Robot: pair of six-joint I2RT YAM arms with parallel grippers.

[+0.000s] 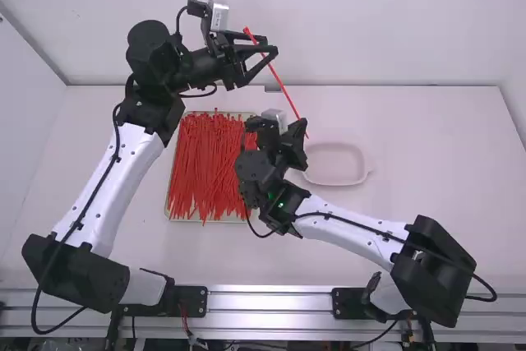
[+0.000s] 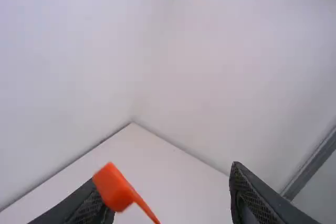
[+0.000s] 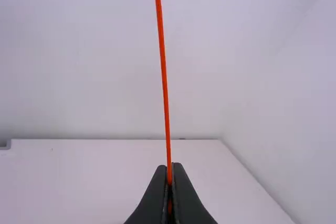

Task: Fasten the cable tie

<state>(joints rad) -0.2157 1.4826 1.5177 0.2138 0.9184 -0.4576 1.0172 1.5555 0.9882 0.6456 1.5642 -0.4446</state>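
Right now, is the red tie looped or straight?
Straight. The cable tie runs as one line from the shut fingers of the right gripper; no loop.

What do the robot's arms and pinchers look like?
Both the left arm and the right arm have white links and chunky black joints. Thin black cables run along them. A pale camera box sits at each wrist. Each arm ends in a black two-finger gripper, the left gripper and the right gripper; the fingers look dotted. A green light glows on the right arm.
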